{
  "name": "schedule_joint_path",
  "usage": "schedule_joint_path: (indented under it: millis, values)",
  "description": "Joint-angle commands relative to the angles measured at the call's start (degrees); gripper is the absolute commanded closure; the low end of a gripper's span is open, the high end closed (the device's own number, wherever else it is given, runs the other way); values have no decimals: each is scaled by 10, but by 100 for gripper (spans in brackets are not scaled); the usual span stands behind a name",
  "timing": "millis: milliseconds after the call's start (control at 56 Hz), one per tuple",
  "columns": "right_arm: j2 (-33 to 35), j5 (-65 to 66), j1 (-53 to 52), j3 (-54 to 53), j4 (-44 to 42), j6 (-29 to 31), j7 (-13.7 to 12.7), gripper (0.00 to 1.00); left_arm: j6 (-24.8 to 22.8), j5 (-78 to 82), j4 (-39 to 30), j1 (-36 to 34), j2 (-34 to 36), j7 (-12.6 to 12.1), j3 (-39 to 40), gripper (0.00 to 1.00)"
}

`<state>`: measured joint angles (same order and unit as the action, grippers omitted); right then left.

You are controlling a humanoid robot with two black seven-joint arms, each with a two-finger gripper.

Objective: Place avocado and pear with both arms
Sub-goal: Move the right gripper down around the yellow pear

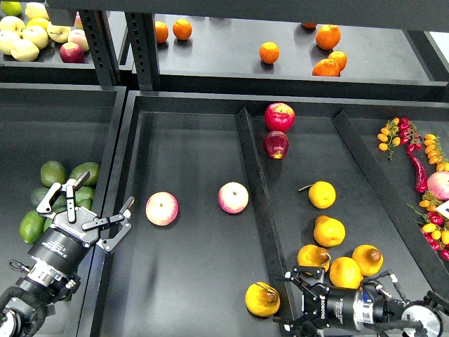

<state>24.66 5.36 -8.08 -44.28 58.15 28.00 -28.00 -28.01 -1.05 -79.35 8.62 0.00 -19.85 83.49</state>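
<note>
Pear (262,299): a roundish orange-yellow fruit with a brown blotch by its stem is seen lying in the wide middle tray, against the divider, near the front edge.
Right gripper (300,298): it is seen just beside the pear, across the divider; its fingers are spread, and nothing is held.
Other pears (329,231): a loose group is found in the right-hand tray, smooth, yellow-orange, some with brown stems.
Avocados (52,173): a heap of green, egg-shaped fruit is seen in the left tray; which one is the dark avocado cannot be told.
Left gripper (98,214): it is held over the wall between the left tray and the middle tray, beside the heap, fingers wide apart and empty.
Pink-and-yellow apples (162,208): two are lying apart on the middle tray's floor.
Red apples (279,116): two are seen near the divider's far end.
Trays (189,281): matt black, flat-floored, split by raised slanting ridges.
Shelf (224,60): a dark upper level is set behind, with oranges (269,53) scattered on it.
</note>
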Motion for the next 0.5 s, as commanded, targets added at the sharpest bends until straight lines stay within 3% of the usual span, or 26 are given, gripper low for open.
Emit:
schedule_joint_path:
  millis: [0, 482]
  values:
    - [-1, 8, 0, 0, -8, 0, 0, 19, 0, 0, 0, 0, 0, 0, 0, 0]
    - [-18, 13, 1, -3, -24, 0, 0, 36, 0, 0, 1, 0, 0, 0, 0, 0]
